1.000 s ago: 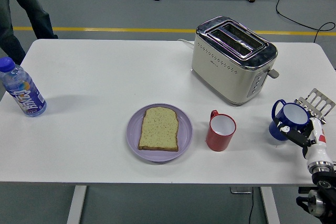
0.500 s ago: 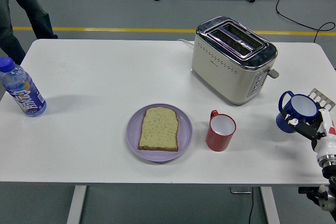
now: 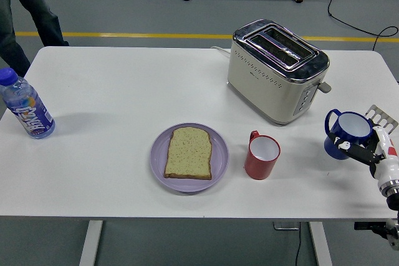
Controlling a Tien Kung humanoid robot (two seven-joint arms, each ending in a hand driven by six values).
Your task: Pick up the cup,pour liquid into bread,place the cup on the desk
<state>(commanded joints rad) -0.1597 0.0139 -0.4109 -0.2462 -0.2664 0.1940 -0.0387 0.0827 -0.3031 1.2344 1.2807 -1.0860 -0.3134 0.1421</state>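
A blue cup (image 3: 345, 133) with a white inside is at the table's right edge, tilted slightly, its handle toward the toaster. My right hand (image 3: 358, 150) comes up from the lower right corner with its fingers curled round the cup's near side. Whether the cup's base touches the table is hard to tell. A slice of bread (image 3: 189, 152) lies flat on a purple plate (image 3: 159, 165) at the table's front middle. A red cup (image 3: 261, 156) stands upright just right of the plate. My left hand is out of the picture.
A cream and chrome toaster (image 3: 277, 70) stands behind the red cup. A water bottle (image 3: 25, 111) with a blue cap is at the left edge. A person's legs (image 3: 25, 4) show at the top left, beyond the white table (image 3: 112, 85).
My right hand with the blue cup shifted right and up toward the table's edge, then came back a little to the left. Nothing else moved.
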